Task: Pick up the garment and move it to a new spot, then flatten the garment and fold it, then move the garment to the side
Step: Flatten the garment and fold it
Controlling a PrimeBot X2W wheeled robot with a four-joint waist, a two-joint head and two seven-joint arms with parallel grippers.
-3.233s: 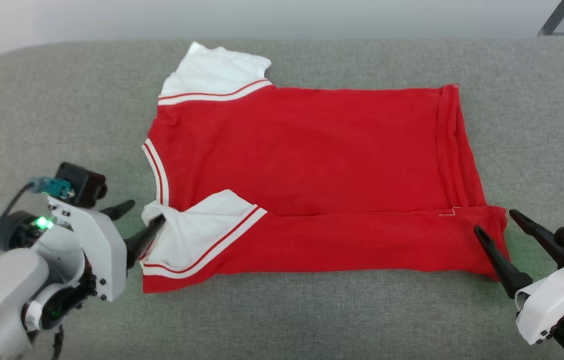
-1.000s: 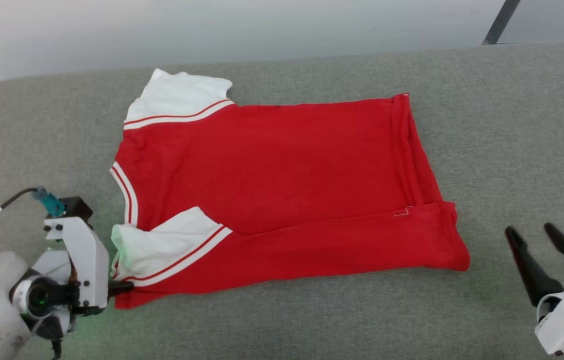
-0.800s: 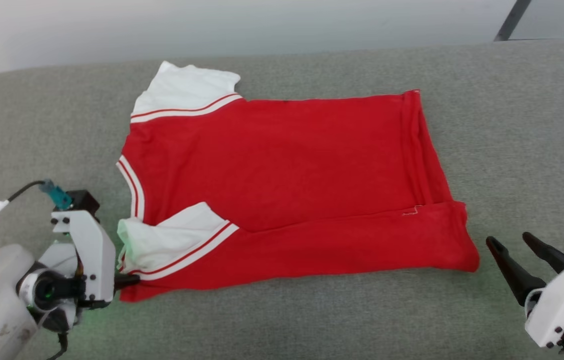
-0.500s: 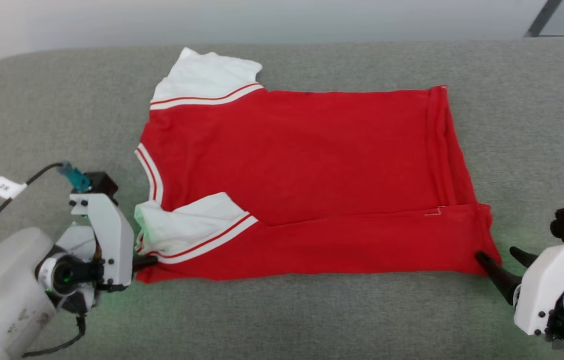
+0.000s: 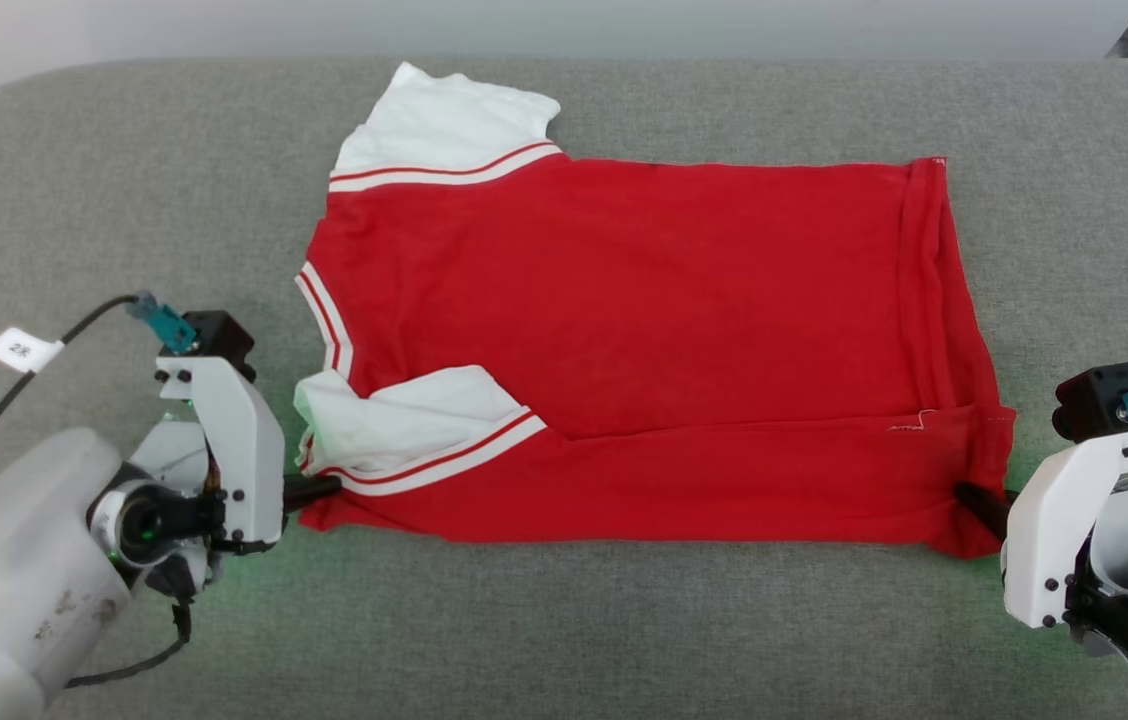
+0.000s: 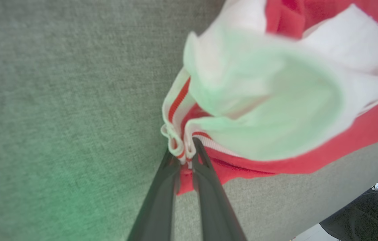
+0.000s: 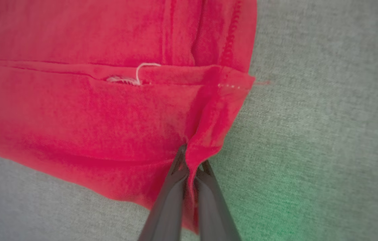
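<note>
Garment (image 5: 624, 330) lies partly folded mid-frame; left hand (image 5: 324, 488) pinches its lower-left corner, right hand (image 5: 971, 495) pinches lower-right hem.

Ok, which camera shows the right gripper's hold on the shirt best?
The right wrist view: close up, the right gripper is shut on a pinched fold at the garment's hem corner. In the head view its white wrist hides all but one dark fingertip. The left wrist view faces the garment's other end.
</note>
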